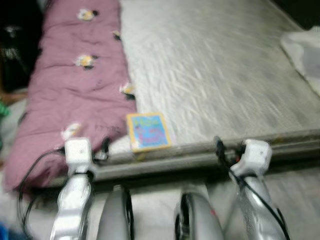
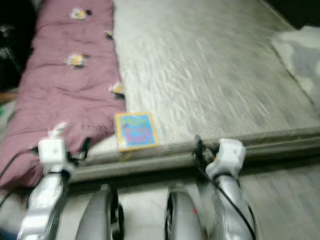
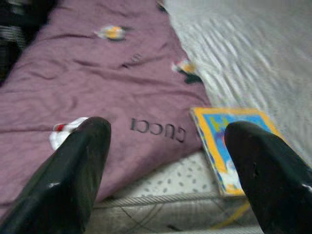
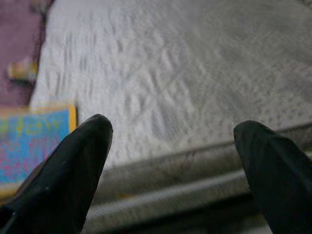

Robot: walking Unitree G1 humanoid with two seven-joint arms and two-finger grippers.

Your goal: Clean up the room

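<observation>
A small picture book (image 1: 148,131) with a yellow border and blue cover lies flat near the front edge of a bare grey mattress (image 1: 215,70). A mauve quilt (image 1: 75,85) with small duck prints lies along the mattress's left side. My left gripper (image 3: 165,161) is open, raised at the mattress edge just left of the book (image 3: 234,146), with nothing between its fingers. My right gripper (image 4: 175,170) is open too, at the front edge to the right of the book (image 4: 34,141), holding nothing.
A white crumpled cloth (image 1: 306,52) lies at the mattress's far right edge. Dark clutter (image 1: 15,45) sits on the floor left of the quilt. The mattress's piped front edge (image 1: 200,155) runs across in front of both arms. The head views are blurred.
</observation>
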